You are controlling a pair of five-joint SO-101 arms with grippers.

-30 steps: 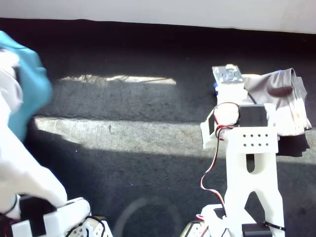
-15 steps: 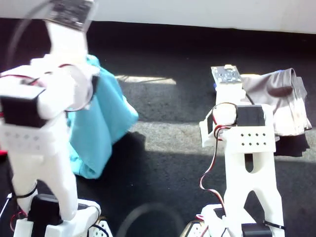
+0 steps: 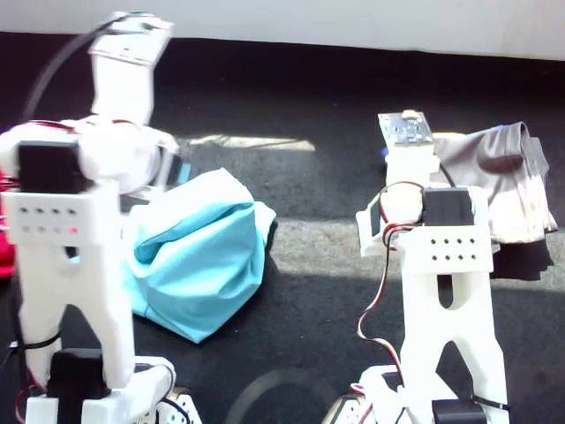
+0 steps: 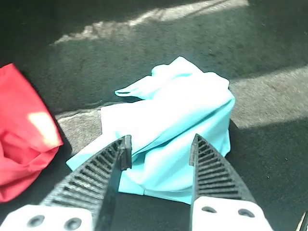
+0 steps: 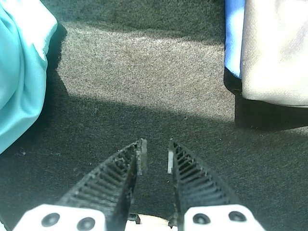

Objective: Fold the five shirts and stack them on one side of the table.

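Observation:
A crumpled turquoise shirt (image 3: 207,256) lies on the dark table, left of centre and beside the left arm. In the left wrist view my left gripper (image 4: 160,151) hovers open above this turquoise shirt (image 4: 178,115), with nothing between its fingers. A red shirt (image 4: 21,137) lies bunched to one side of it, at the table's left edge (image 3: 4,256). A stack of folded shirts (image 3: 503,181) sits at the right, grey and white on top. My right gripper (image 5: 155,156) hangs over bare table with a narrow gap between its fingertips, between the turquoise shirt (image 5: 19,62) and the stack (image 5: 269,48).
The table is covered in dark felt (image 3: 309,194) with sunlit stripes across it. Both white arm bases stand at the near edge. A pale wall runs along the far edge. Bare felt lies between the turquoise shirt and the stack.
The left arm swung in from the left edge with the turquoise shirt and let it go; the shirt now lies crumpled on the table. The right arm has not moved.

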